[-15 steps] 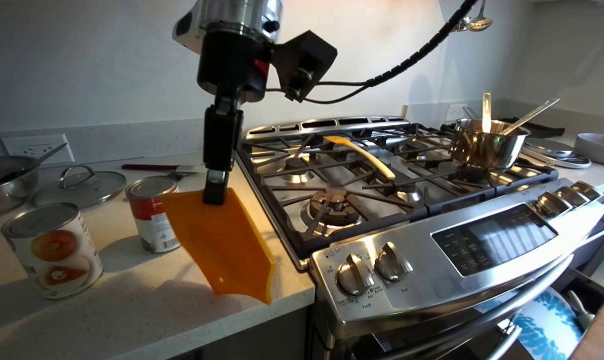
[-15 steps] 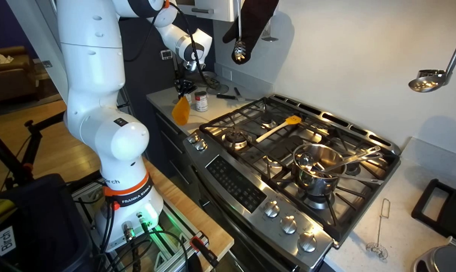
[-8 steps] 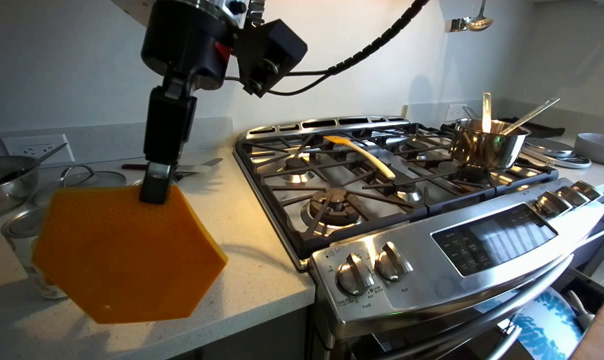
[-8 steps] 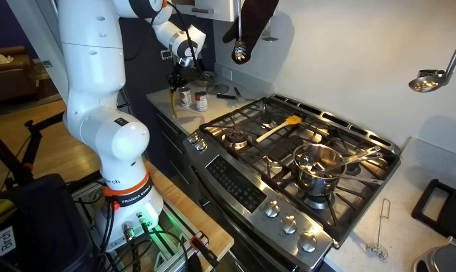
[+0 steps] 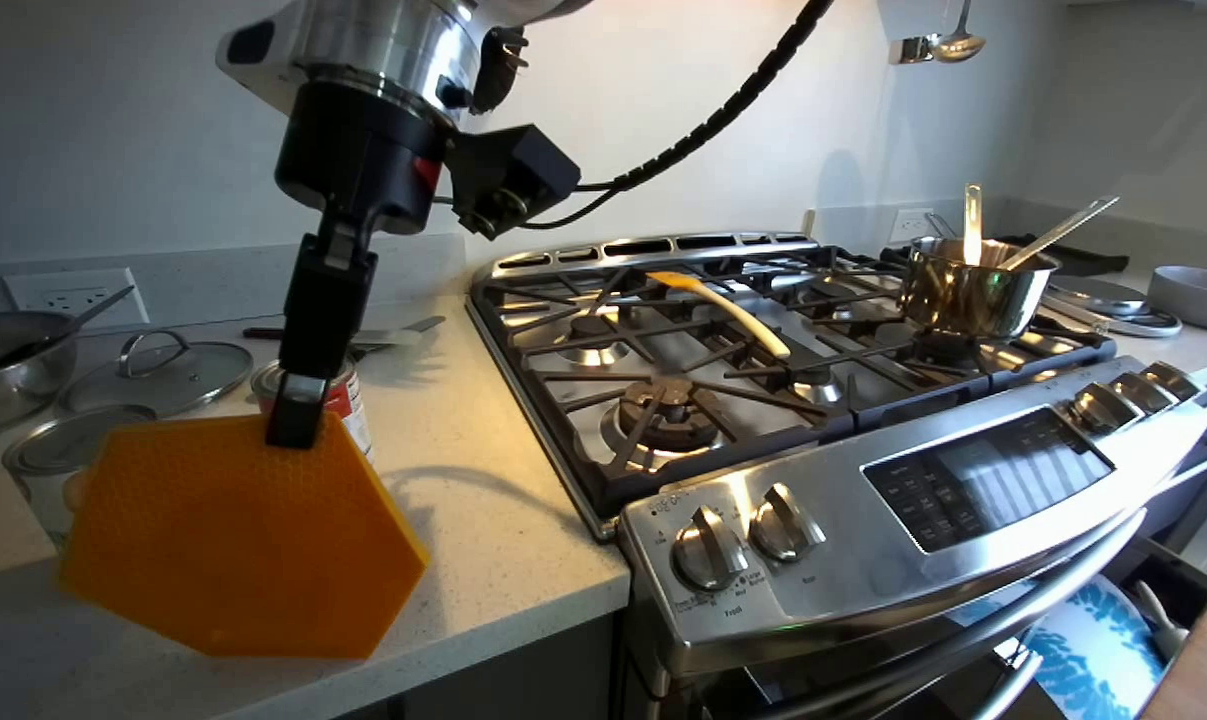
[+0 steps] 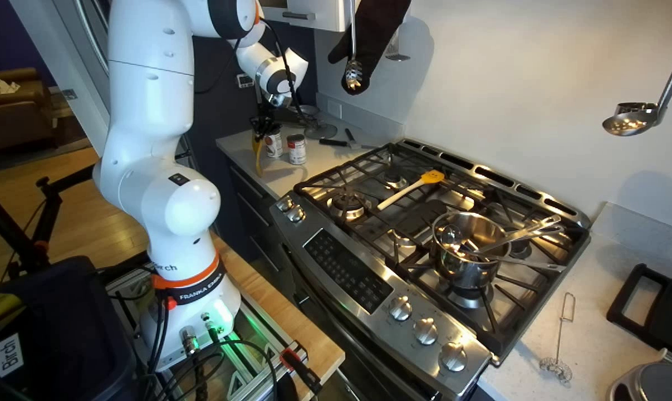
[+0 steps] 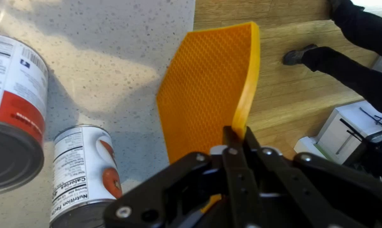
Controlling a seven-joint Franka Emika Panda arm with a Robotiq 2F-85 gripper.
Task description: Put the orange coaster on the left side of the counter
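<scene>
My gripper is shut on the top edge of the orange coaster, a hexagonal mat with a honeycomb texture. The coaster hangs down nearly upright over the front part of the counter, left of the stove. In an exterior view it shows nearly edge-on. In the wrist view the gripper's fingers pinch the coaster, which bends slightly. Beyond it lie the speckled counter and the floor past the counter's edge. I cannot tell whether the coaster's lower edge touches the counter.
A can with a fruit label and a red-and-white can stand close behind the coaster. A glass lid, a pan and utensils lie farther back. The stove is to the right. A person's legs show beyond the edge.
My gripper has carried the coaster left, away from the stove, and turned it so its flat face shows in an exterior view. In the last half second it has moved down a little.
</scene>
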